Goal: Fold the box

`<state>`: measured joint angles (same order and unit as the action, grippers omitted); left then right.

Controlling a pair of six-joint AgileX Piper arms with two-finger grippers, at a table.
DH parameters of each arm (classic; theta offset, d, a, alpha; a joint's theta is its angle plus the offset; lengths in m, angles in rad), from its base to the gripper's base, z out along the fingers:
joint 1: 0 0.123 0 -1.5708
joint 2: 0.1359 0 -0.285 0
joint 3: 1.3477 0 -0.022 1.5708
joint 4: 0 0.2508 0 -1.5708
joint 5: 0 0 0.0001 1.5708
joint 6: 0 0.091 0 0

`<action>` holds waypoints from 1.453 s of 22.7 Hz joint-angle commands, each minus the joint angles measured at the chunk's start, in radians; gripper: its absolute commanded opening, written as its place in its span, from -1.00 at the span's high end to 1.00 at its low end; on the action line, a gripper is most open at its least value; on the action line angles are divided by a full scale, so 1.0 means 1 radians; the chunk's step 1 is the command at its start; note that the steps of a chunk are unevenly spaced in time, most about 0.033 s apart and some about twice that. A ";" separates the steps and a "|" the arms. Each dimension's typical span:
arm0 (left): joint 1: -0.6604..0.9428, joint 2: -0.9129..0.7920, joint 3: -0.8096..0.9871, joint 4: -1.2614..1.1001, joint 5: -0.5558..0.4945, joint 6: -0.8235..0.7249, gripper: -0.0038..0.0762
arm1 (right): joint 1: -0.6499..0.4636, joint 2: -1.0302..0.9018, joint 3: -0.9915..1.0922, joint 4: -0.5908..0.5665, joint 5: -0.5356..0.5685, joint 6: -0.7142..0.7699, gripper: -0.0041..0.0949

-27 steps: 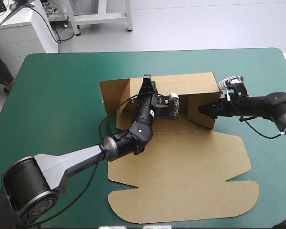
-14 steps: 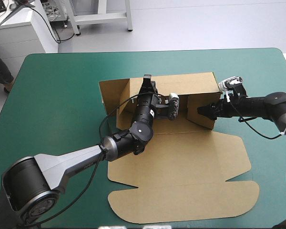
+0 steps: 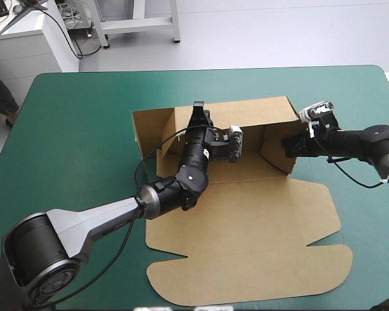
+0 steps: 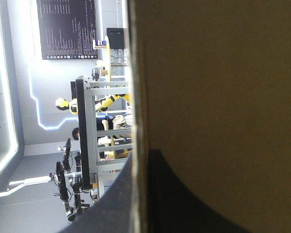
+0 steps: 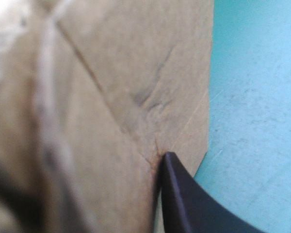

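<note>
**Box (image 3: 246,220) at mid-table on the teal-green cover (image 3: 78,142).** The back wall (image 3: 246,111) is raised and the lid lies flat toward the near edge. Since just before, the right gripper (image 3: 286,144) has been drawn slightly rightward, and the side flap (image 3: 275,155) has turned with it. The right wall is judged to be in the course of squaring. The flap is pinched by the right gripper and the back wall by the left gripper (image 3: 198,110). No brand or writing is seen on the board.

Bright, even light; box (image 4: 218,73) in shadow close up
</note>
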<state>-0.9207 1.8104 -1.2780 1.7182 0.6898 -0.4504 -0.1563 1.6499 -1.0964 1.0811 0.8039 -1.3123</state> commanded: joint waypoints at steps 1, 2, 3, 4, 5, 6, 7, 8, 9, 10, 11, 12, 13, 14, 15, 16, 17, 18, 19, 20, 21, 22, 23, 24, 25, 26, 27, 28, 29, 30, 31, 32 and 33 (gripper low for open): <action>-0.004 -0.031 -0.013 -0.014 -0.011 -0.011 0.92 | 0.006 -0.042 -0.021 0.105 0.084 -0.029 0.91; -0.004 -0.031 -0.013 -0.014 -0.013 -0.011 0.92 | 0.006 -0.042 -0.021 0.112 0.073 -0.029 0.91; -0.004 -0.031 -0.013 -0.014 -0.016 -0.011 0.92 | 0.006 -0.042 -0.021 0.114 0.063 -0.029 0.91; -0.004 -0.031 -0.013 -0.014 -0.016 -0.011 0.92 | 0.006 -0.042 -0.021 0.114 0.057 -0.029 0.91; -0.004 -0.031 -0.013 -0.014 -0.017 -0.011 0.92 | 0.006 -0.042 -0.021 0.114 0.051 -0.029 0.91; -0.004 -0.031 -0.013 -0.014 -0.017 -0.011 0.92 | 0.006 -0.042 -0.021 0.112 0.051 -0.029 0.91; -0.004 -0.031 -0.013 -0.014 -0.017 -0.011 0.92 | 0.006 -0.042 -0.021 0.108 0.051 -0.029 0.91; -0.004 -0.031 -0.013 -0.014 -0.017 -0.011 0.92 | 0.006 -0.042 -0.021 0.099 0.051 -0.029 0.91; -0.004 -0.031 -0.013 -0.014 -0.017 -0.011 0.92 | 0.010 -0.042 -0.021 0.086 0.051 -0.029 0.91; -0.004 -0.031 -0.013 -0.014 -0.017 -0.011 0.92 | 0.015 -0.042 -0.021 0.071 0.046 -0.027 0.91; -0.004 -0.031 -0.013 -0.014 -0.017 -0.011 0.92 | 0.024 -0.043 -0.021 0.048 0.043 -0.025 0.91; -0.004 -0.031 -0.013 -0.014 -0.019 -0.011 0.92 | 0.037 -0.046 -0.021 0.022 0.029 -0.018 0.91; -0.004 -0.031 -0.013 -0.014 -0.022 -0.011 0.92 | 0.051 -0.048 -0.021 -0.002 0.012 -0.007 0.91; -0.004 -0.031 -0.013 -0.014 -0.022 -0.011 0.92 | 0.072 -0.051 -0.021 -0.031 -0.017 0.008 0.91; -0.004 -0.031 -0.013 -0.014 -0.022 -0.011 0.92 | 0.095 -0.058 -0.021 -0.067 -0.049 0.026 0.91; -0.004 -0.031 -0.013 -0.014 -0.026 -0.011 0.92 | 0.139 -0.068 -0.021 -0.128 -0.119 0.078 0.91; -0.004 -0.031 -0.013 -0.014 -0.026 -0.011 0.92 | 0.162 -0.072 -0.021 -0.153 -0.155 0.106 0.91; -0.004 -0.031 -0.013 -0.014 -0.026 -0.011 0.92 | 0.198 -0.082 -0.021 -0.182 -0.209 0.146 0.91; -0.004 -0.031 -0.013 -0.014 -0.026 -0.011 0.92 | 0.212 -0.084 -0.021 -0.193 -0.230 0.170 0.91; -0.004 -0.031 -0.013 -0.014 -0.026 -0.011 0.92 | 0.230 -0.084 -0.021 -0.207 -0.253 0.204 0.91; -0.004 -0.031 -0.013 -0.014 -0.028 -0.011 0.92 | 0.238 -0.084 -0.019 -0.209 -0.259 0.218 0.91; -0.004 -0.031 -0.013 -0.014 -0.028 -0.011 0.92 | 0.249 -0.084 -0.019 -0.232 -0.260 0.249 0.91; -0.004 -0.031 -0.013 -0.014 -0.028 -0.011 0.92 | 0.254 -0.082 -0.019 -0.248 -0.262 0.266 0.91; -0.004 -0.031 -0.013 -0.014 -0.028 -0.011 0.92 | 0.263 -0.082 -0.019 -0.285 -0.273 0.307 0.91; -0.004 -0.031 -0.013 -0.014 -0.028 -0.011 0.92 | 0.265 -0.082 -0.019 -0.300 -0.282 0.328 0.91; -0.004 -0.031 -0.013 -0.014 -0.028 -0.011 0.92 | 0.265 -0.082 -0.019 -0.300 -0.282 0.328 0.91; -0.004 -0.031 -0.013 -0.014 -0.028 -0.011 0.92 | 0.265 -0.082 -0.019 -0.305 -0.282 0.346 0.91; -0.004 -0.031 -0.013 -0.014 -0.033 -0.011 0.92 | 0.265 -0.082 -0.019 -0.310 -0.282 0.363 0.91; -0.004 -0.031 -0.013 -0.014 -0.036 -0.011 0.92 | 0.265 -0.082 -0.019 -0.318 -0.282 0.377 0.91; -0.004 -0.031 -0.013 -0.014 -0.036 -0.011 0.92 | 0.265 -0.082 -0.019 -0.318 -0.280 0.381 0.91; -0.004 -0.031 -0.013 -0.014 -0.036 -0.011 0.92 | 0.265 -0.082 -0.019 -0.320 -0.276 0.397 0.91; -0.004 -0.031 -0.013 -0.014 -0.036 -0.011 0.92 | 0.265 -0.082 -0.019 -0.324 -0.276 0.407 0.91; -0.004 -0.031 -0.013 -0.014 -0.036 -0.011 0.91 | 0.265 -0.082 -0.019 -0.326 -0.274 0.413 0.91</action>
<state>-0.9126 1.8104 -1.2768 1.6982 0.7300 -0.4504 0.0816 1.6003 -1.0972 0.7276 0.4390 -0.9067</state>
